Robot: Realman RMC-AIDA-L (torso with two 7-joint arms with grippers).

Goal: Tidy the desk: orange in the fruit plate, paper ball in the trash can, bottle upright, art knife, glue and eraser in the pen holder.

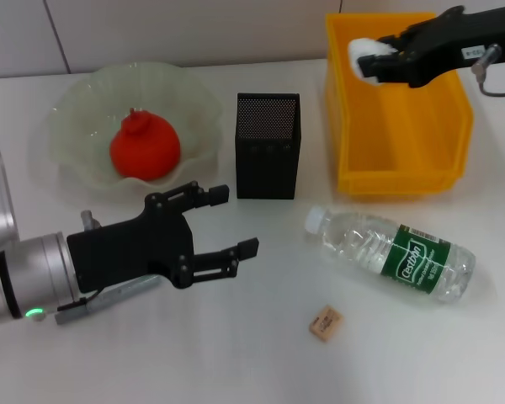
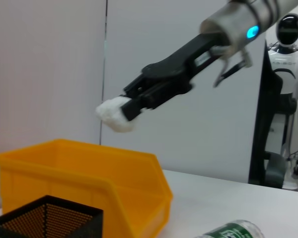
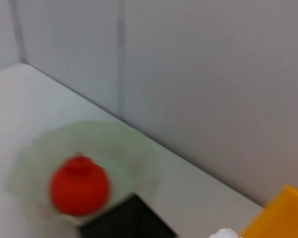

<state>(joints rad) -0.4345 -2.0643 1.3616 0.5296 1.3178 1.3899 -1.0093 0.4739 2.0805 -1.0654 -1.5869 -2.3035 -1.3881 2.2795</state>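
Two arms are up, but only the far one carries anything. Nearest, at the left, the left gripper [image 1: 227, 227] hangs low over the counter [image 1: 236, 353] with its fingers spread and nothing between them. A slim grey bar, likely the art knife [image 1: 109, 299], lies on the counter beneath that arm, its long axis running left to right and mostly hidden by the arm. Near the front edge sits the eraser [image 1: 325, 323], and behind it the bottle [image 1: 393, 253] lies on its side, cap pointing left and slightly away.

Farther back, the pen holder [image 1: 268, 156] stands in the middle, with the orange [image 1: 145, 148] already resting in the fruit plate [image 1: 76, 101] to its left.

Farthest, at the right, the right gripper [image 2: 131, 105] has its fingers clamped on the paper ball [image 2: 114, 113]. The left wrist view shows the ball hanging well above the rim of the trash can [image 1: 353, 118], and the head view places it over the can's far left corner. I judge that letting go should drop it inside, though it sits close to that corner wall.
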